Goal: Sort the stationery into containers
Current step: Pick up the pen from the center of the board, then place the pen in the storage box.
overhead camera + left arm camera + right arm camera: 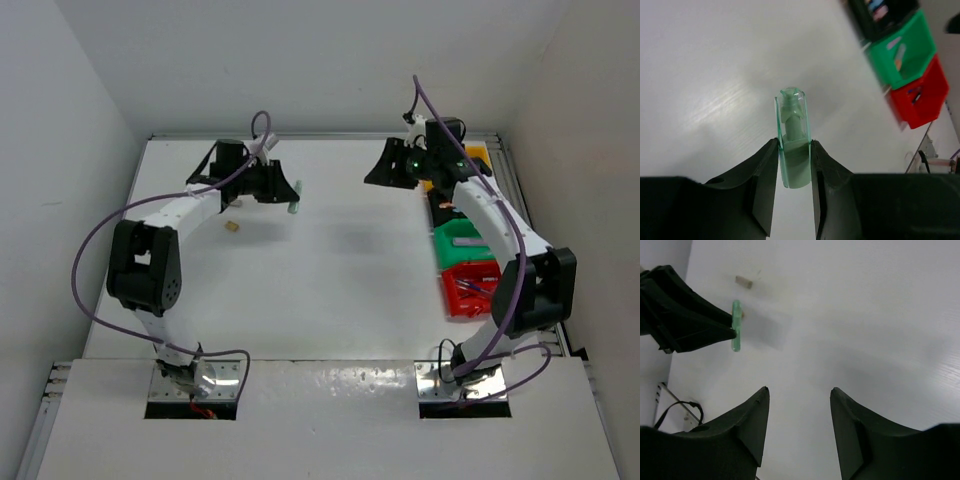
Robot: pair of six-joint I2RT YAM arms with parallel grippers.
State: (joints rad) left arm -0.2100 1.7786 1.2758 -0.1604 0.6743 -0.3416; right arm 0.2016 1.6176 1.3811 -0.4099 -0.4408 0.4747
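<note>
left fingers (762,185) clamping green marker (792,150), right fingers (750,425) apart, empty

1. The counter (710,75) is white and smooth, with a soft sheen and faint brushed streaks.
2. The marker (791,120) is pale green plastic inside a clear, glossy cap.
3. The left tool (794,145) and right tool (799,392) look like matt black plastic with a faint grain.
4. The green bin (925,50) and red bin (932,95) are shiny moulded plastic.

White table (330,290), flat and matte. White walls (300,60) enclose it left, far and right. White panel (330,420) spans the near edge.
</note>
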